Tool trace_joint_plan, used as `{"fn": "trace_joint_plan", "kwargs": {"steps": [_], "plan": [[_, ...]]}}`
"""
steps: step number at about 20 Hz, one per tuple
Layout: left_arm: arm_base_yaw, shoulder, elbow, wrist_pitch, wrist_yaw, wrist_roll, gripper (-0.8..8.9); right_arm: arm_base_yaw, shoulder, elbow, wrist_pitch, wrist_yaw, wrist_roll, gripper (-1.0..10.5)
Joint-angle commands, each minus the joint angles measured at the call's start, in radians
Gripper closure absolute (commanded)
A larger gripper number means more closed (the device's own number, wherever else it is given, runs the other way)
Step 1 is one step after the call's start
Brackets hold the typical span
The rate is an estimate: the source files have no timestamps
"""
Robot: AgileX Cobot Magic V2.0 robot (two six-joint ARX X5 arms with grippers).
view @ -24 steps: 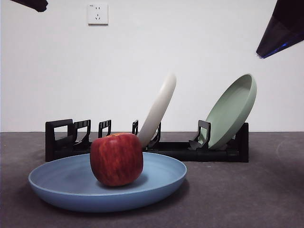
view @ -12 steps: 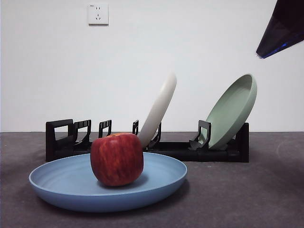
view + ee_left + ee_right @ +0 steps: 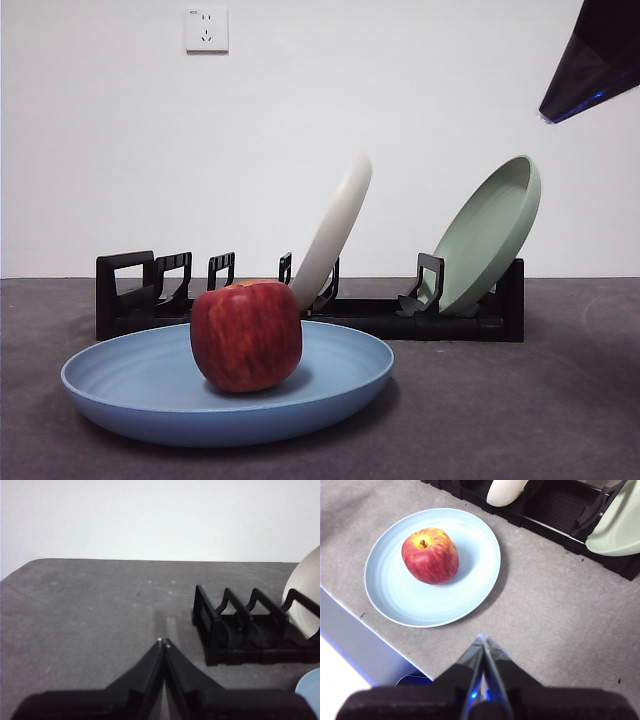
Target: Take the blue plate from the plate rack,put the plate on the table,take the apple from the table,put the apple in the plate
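The blue plate (image 3: 150, 395) lies flat on the grey table (image 3: 520, 410) in front of the black plate rack (image 3: 420, 318). The red apple (image 3: 246, 335) sits in the plate, near its middle. In the right wrist view the apple (image 3: 430, 555) rests in the plate (image 3: 470, 580), and my right gripper (image 3: 483, 640) is shut and empty, high above the table to the plate's side. My left gripper (image 3: 163, 642) is shut and empty over bare table beside the rack's end (image 3: 235, 630). The right arm shows as a dark tip (image 3: 592, 60) at the top right corner of the front view.
A cream-white plate (image 3: 335, 232) and a pale green plate (image 3: 490, 232) lean in the rack. The rack's left slots (image 3: 170, 275) are empty. The table's front edge (image 3: 365, 630) runs close to the blue plate in the right wrist view.
A black arm tip at the top left corner of the front view has gone out of sight. The apple, plate and right arm tip have not moved.
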Motion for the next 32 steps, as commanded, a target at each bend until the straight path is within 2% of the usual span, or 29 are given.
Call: {"fn": "trace_joint_plan", "kwargs": {"steps": [1, 5, 17, 19, 21, 23, 25, 27, 28, 29, 31, 32], "plan": [[0.008, -0.003, -0.018, -0.056, 0.001, 0.004, 8.14, 0.001, -0.001, -0.004, 0.003, 0.002, 0.01, 9.5], [0.008, -0.003, -0.018, -0.1, 0.022, -0.045, 8.14, 0.001, -0.001, -0.004, 0.003, 0.002, 0.01, 9.5], [0.008, -0.003, -0.018, -0.1, 0.021, -0.045, 8.14, 0.001, -0.001, -0.004, 0.002, 0.002, 0.01, 9.5], [0.008, -0.003, -0.018, -0.1, 0.021, -0.045, 8.14, -0.001, -0.014, -0.004, -0.002, 0.011, -0.057, 9.5], [0.008, -0.003, -0.018, -0.1, 0.021, -0.044, 8.14, -0.026, -0.061, -0.004, 0.001, 0.089, -0.145, 9.5], [0.008, -0.003, -0.018, -0.1, 0.021, -0.044, 8.14, -0.105, -0.109, -0.005, 0.039, 0.153, -0.198, 9.5], [0.008, -0.003, -0.018, -0.1, 0.021, -0.045, 8.14, -0.235, -0.169, -0.019, 0.105, 0.153, -0.268, 9.5], [0.008, -0.003, -0.018, -0.1, 0.021, -0.045, 8.14, -0.379, -0.24, -0.072, 0.256, 0.147, -0.298, 9.5], [0.008, -0.003, -0.018, -0.1, 0.021, -0.045, 8.14, -0.451, -0.281, -0.108, 0.341, 0.101, -0.296, 9.5], [0.008, -0.003, -0.018, -0.1, 0.021, -0.045, 8.14, -0.519, -0.322, -0.152, 0.43, 0.021, -0.297, 9.5], [0.008, -0.003, -0.018, -0.1, 0.021, -0.045, 8.14, -0.626, -0.402, -0.252, 0.582, -0.125, -0.297, 9.5], [0.008, -0.003, -0.018, -0.1, 0.021, -0.044, 8.14, -0.666, -0.439, -0.302, 0.632, -0.172, -0.297, 9.5]]}}
